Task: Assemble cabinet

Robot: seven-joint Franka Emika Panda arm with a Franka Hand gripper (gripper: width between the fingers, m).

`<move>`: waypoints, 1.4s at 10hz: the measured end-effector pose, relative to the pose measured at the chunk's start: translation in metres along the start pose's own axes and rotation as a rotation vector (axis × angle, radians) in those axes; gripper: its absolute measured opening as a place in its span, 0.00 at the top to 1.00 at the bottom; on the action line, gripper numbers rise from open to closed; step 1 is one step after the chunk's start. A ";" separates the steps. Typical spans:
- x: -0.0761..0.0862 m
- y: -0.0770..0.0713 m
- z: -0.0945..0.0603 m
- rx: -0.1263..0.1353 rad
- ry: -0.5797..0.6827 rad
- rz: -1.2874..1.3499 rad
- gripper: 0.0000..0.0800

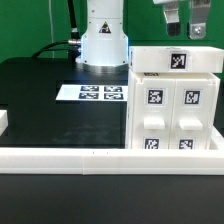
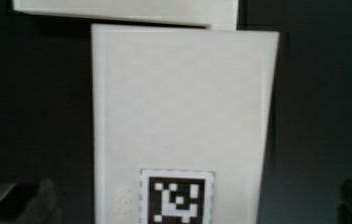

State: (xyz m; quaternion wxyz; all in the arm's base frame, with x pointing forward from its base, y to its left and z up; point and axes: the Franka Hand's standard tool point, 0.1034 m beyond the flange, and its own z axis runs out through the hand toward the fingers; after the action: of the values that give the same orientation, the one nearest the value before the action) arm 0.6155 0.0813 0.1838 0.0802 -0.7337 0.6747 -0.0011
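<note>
— Cabinet point(image 1: 172, 100), where does it sit?
— On the black tabletop point(image 1: 45, 100), at the exterior view's right, against the long white rail point(image 1: 100, 157) that runs along the near edge. It is a white box with square tags on its near face and one on its top.
— And the fingers point(image 1: 184, 22)?
— High at the far right, above the cabinet and apart from it. The two fingers hang down with a gap between them and nothing in it, so they are spread and empty.
— What does the wrist view show?
— A white face of the cabinet point(image 2: 182, 110) with one tag low on it, against the dark tabletop. Dark blurred finger tips show in the lower corners.
— Anything else on the tabletop?
— The marker board point(image 1: 92, 93) lies flat left of the cabinet, before the robot's white base point(image 1: 103, 40).
</note>
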 end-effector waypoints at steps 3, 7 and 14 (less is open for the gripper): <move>-0.003 -0.001 0.002 -0.011 0.003 -0.154 0.00; -0.007 -0.009 -0.003 -0.011 -0.003 -0.507 0.00; -0.008 -0.008 -0.003 -0.039 0.008 -1.141 0.00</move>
State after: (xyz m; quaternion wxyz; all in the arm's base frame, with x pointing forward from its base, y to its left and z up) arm 0.6218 0.0896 0.1890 0.0509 -0.9832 0.1716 -0.0345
